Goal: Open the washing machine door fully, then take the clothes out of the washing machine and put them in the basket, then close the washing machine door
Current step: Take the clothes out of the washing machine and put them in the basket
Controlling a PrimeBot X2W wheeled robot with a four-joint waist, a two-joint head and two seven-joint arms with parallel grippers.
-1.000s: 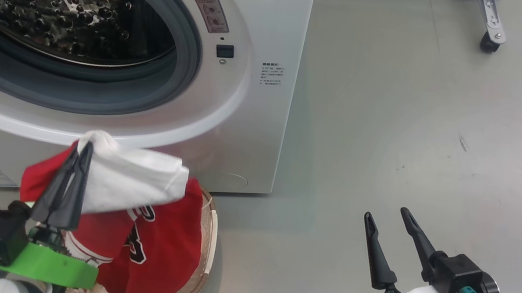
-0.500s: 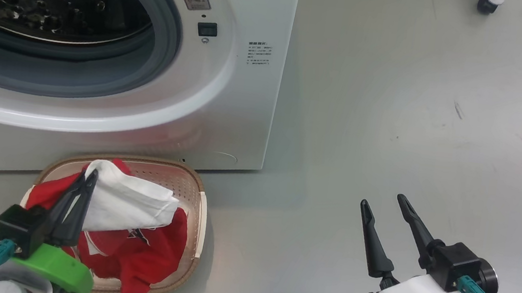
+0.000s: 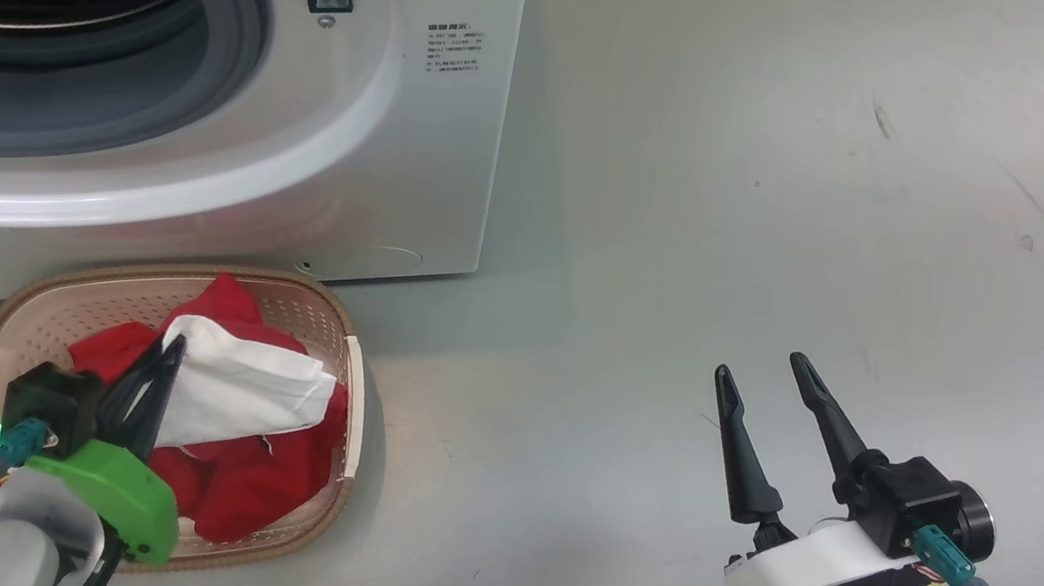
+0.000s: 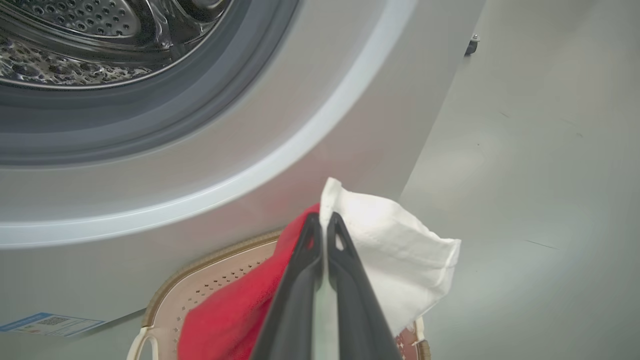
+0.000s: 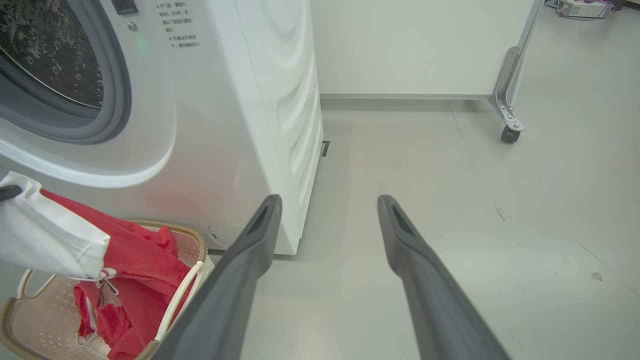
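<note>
I'm pinching the clothes [image 3: 247, 388] in my left gripper [image 3: 175, 346] over the basket [image 3: 77, 305], planning a low release. My right gripper [image 3: 761, 365] is idling, fingers apart.

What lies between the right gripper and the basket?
Bare grey floor. In the head view, the stretch from the right gripper across to the basket holds no object.

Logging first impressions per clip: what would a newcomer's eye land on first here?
The bright red and white clothes stand out first, pinched by the shut left gripper and hanging into the basket at the head view's lower left. Above them the washing machine gapes open, dark inside. The right gripper hangs open and empty over the grey floor at lower right.
</note>
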